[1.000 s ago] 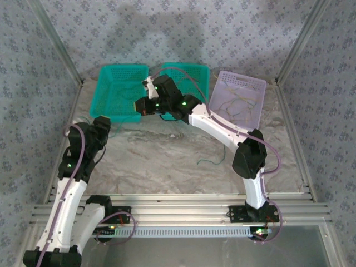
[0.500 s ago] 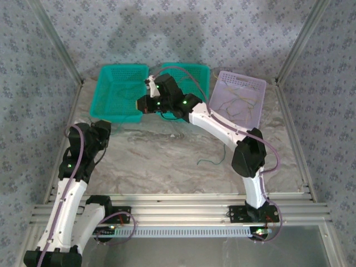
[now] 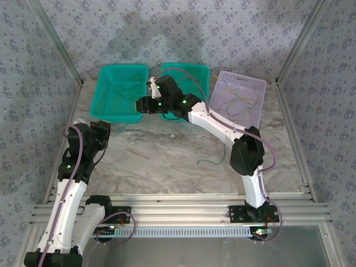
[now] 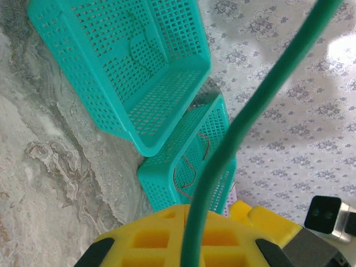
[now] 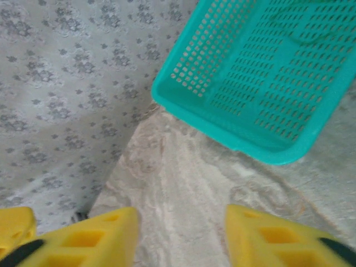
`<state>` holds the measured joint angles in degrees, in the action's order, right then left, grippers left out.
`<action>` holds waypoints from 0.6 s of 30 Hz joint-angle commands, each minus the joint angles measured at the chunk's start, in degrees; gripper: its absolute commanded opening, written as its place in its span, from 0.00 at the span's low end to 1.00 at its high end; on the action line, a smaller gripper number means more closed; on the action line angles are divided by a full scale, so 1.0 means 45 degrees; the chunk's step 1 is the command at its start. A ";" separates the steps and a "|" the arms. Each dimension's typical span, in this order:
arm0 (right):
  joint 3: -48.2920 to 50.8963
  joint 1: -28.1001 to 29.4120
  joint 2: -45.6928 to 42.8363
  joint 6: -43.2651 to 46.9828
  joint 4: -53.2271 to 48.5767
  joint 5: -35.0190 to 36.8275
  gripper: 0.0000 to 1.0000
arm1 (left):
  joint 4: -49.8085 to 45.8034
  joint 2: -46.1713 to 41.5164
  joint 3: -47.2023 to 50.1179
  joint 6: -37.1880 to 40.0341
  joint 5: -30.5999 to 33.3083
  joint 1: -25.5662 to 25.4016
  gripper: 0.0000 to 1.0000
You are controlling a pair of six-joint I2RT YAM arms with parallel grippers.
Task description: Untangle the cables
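My left gripper (image 4: 194, 214) is shut on a green cable (image 4: 245, 117) that runs up from between its yellow fingers (image 4: 144, 239) across the left wrist view. In the top view it (image 3: 103, 130) hangs at the table's left, in front of the left teal basket (image 3: 108, 108). My right gripper (image 3: 143, 104) hovers between the two teal baskets. Its yellow fingers (image 5: 105, 236) stand open over bare marble with nothing between them. Red cables (image 4: 189, 172) lie in the middle teal basket (image 3: 203, 69). Several loose cables (image 3: 239, 103) lie in the purple basket (image 3: 261, 83).
Another green cable (image 3: 210, 162) lies loose on the marble table (image 3: 161, 156) in front of the right arm's elbow. A dark cable (image 4: 136, 47) lies in the left teal basket. Metal frame posts and patterned walls close in the sides and back.
My left gripper has shut on the green cable. My right gripper has opened. Both arms have shifted only slightly.
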<state>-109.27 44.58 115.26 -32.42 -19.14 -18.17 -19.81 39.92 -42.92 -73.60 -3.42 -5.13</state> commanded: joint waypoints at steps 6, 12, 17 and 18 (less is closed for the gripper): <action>0.1791 -0.0720 -0.3072 0.1424 -0.0887 0.2661 0.62 | -0.0170 0.1923 -0.2104 0.1618 0.0686 0.0338 0.00; 0.4964 -0.0999 -0.6022 0.1739 -0.2334 0.5302 0.70 | 0.0167 0.4545 -0.4085 0.3541 0.2200 0.0289 0.00; 0.8127 -0.1416 -0.8015 0.1549 -0.3686 0.6211 0.72 | 0.0115 0.7442 -0.5884 0.4651 0.2159 0.0252 0.00; 0.8702 -0.1505 -0.8309 0.1405 -0.3934 0.6343 0.72 | 0.0056 0.8056 -0.6224 0.4776 0.2099 0.0238 0.00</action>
<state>-76.09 38.79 79.59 -26.06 -29.43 5.30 -19.22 70.74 -66.61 -57.06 4.80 -4.08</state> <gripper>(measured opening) 0.716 0.066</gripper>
